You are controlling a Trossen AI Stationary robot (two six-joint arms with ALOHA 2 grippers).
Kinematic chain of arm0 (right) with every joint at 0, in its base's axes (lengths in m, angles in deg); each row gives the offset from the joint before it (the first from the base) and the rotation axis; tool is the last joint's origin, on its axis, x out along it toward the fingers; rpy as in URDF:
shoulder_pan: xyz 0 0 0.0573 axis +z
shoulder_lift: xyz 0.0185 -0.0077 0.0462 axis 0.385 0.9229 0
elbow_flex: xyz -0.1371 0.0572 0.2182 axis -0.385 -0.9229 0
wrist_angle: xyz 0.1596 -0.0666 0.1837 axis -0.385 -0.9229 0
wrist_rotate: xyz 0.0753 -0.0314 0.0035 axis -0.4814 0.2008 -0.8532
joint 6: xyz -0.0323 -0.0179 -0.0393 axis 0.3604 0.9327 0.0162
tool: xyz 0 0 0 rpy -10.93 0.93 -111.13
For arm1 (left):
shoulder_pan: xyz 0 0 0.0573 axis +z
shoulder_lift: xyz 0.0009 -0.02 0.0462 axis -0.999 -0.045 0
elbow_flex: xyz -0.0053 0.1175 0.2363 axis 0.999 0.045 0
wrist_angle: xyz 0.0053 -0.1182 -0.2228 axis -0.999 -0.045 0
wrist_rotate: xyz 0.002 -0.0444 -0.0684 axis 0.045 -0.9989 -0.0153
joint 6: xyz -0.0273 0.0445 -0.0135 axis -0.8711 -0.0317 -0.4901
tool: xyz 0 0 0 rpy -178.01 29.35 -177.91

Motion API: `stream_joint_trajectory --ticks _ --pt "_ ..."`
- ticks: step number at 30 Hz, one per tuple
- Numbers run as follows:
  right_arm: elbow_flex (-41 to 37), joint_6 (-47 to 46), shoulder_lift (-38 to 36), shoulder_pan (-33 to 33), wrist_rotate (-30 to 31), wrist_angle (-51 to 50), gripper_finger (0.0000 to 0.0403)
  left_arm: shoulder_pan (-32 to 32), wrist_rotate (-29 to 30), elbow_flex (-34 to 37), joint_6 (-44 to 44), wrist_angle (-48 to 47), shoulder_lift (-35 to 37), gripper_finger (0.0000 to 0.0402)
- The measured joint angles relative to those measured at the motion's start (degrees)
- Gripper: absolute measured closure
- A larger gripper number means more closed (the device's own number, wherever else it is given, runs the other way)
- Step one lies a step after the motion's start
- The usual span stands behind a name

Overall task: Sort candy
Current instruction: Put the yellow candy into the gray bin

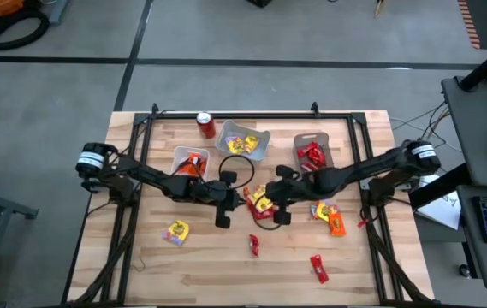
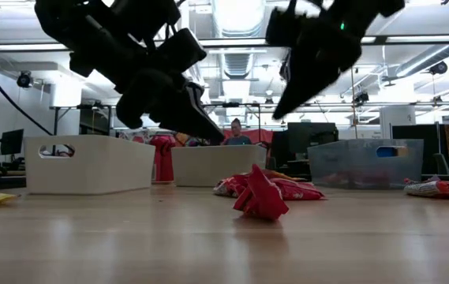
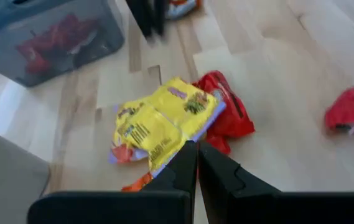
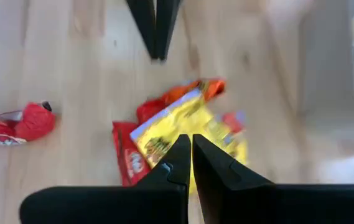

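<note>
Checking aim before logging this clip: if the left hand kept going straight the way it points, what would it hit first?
Probably the yellow candy atop the centre pile; the shut left hand points straight at it. How far above it the hand sits is unclear.

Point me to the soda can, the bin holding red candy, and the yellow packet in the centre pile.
soda can [image 1: 205, 126], high view, its red side.
red-candy bin [image 1: 299, 139], high view, bare rim corner.
yellow packet [image 3: 164, 121], left wrist view, wrapper middle.

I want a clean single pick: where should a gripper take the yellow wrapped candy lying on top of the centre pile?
Probably from straight above, pinching the yellow wrapped candy across its narrow width near a free edge. It lies flat on the red wrappers beneath, so a shallow pinch should avoid lifting those. Both the left gripper and right gripper are shut.
</note>
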Motion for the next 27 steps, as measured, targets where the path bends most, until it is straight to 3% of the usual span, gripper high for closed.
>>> stream_joint_trajectory --ticks 4,13,17,22,27 --pt "-0.1 -6.1 3.1 -0.4 -1.1 -0.4 0.0350 0.0 2.2 0.0 -0.4 -0.1 0.4 0.0402" --pt "-0.5 -21.6 7.1 -4.4 -1.3 3.2 0.0191 -0.2 2.5 0.0 -1.5 -0.1 0.1 0.0402" --pt "-0.5 -25.6 10.0 -5.3 -1.5 5.6 0.0145 -0.2 2.5 0.1 -1.9 -0.1 0.3 0.0402" --pt "-0.6 -28.2 12.9 -5.4 -1.5 6.1 0.0138 -0.3 2.5 0.1 -1.9 -0.1 0.7 0.0402" --pt "-0.6 -28.5 14.5 -5.4 -1.6 6.8 0.0181 -0.3 2.5 0.1 -1.9 -0.2 1.7 0.0402"
